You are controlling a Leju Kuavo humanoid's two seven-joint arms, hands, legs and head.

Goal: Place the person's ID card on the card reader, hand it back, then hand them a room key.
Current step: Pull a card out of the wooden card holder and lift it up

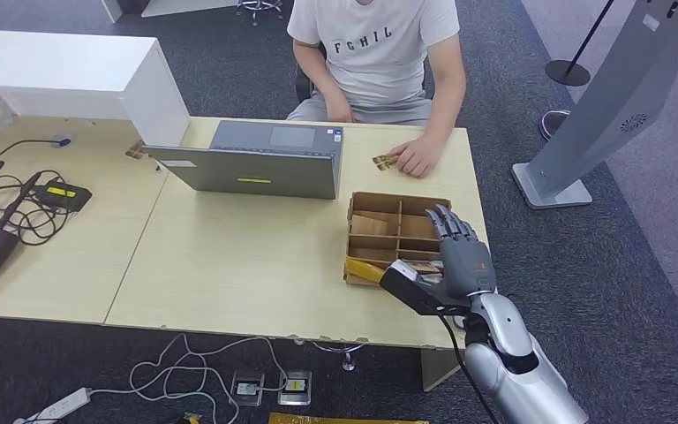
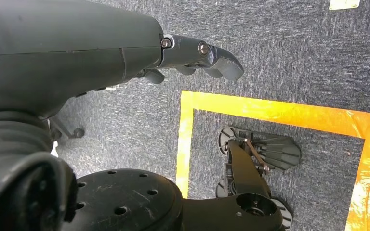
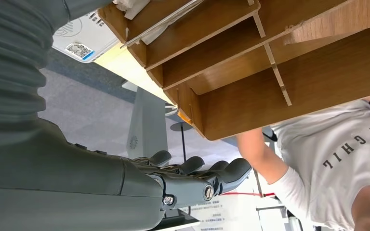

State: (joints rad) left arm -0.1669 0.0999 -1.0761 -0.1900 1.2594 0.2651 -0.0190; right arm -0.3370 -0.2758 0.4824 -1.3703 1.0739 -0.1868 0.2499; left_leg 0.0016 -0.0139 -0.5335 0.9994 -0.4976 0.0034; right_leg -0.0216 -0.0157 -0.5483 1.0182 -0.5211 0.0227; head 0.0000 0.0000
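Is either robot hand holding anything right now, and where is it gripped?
Nothing is held. The right hand hovers over the cardboard organizer, fingers extended; the left hand hangs above the floor.

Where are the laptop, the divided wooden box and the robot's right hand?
laptop [image 1: 256, 170]: head view, on the grey lid.
divided wooden box [image 1: 378, 204]: head view, on the far wall.
right hand [image 1: 459, 258]: head view, on the back of the hand.
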